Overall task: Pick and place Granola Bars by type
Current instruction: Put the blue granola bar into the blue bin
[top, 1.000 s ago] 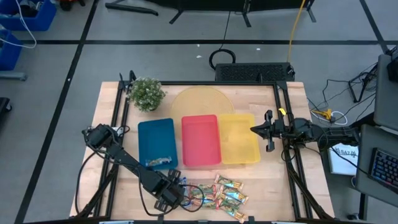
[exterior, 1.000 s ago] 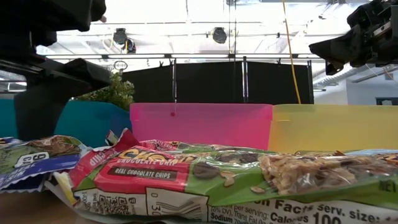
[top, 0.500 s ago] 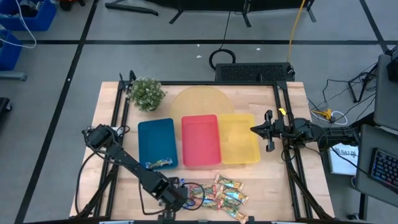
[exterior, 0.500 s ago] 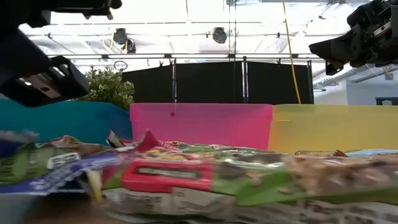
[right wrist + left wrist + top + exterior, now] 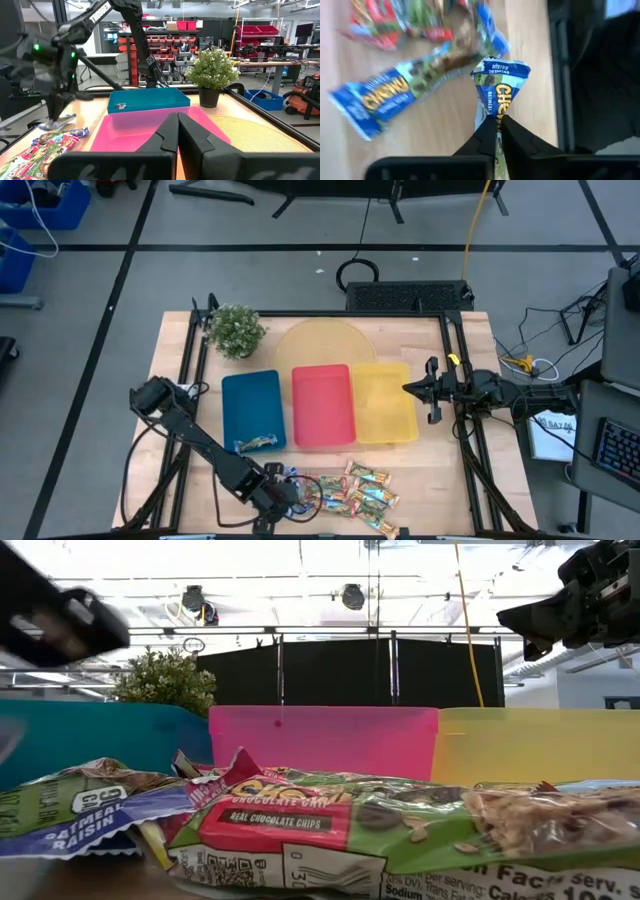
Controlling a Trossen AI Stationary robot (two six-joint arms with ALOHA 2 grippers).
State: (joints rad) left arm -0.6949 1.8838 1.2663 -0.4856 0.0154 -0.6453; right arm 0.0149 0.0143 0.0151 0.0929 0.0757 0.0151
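Granola bars: one blue bar (image 5: pixel 499 92) is pinched around its middle between the left gripper's (image 5: pixel 278 492) clenched fingers (image 5: pixel 485 137), hanging just above the tabletop (image 5: pixel 440 470) at its near edge. Holding the middle leaves the label partly readable, and the type is clear: blue. Another blue bar (image 5: pixel 395 95) lies flat beside it; the mixed pile (image 5: pixel 350 488) lies just beyond, near the trays. One bar (image 5: pixel 256 443) already lies in the blue tray (image 5: pixel 250 395), so that is the likely destination. Red tray (image 5: pixel 322 390) and yellow tray (image 5: pixel 385 395) look empty. Right gripper (image 5: pixel 432 392) waits beside the yellow tray, fingers together, holding nothing.
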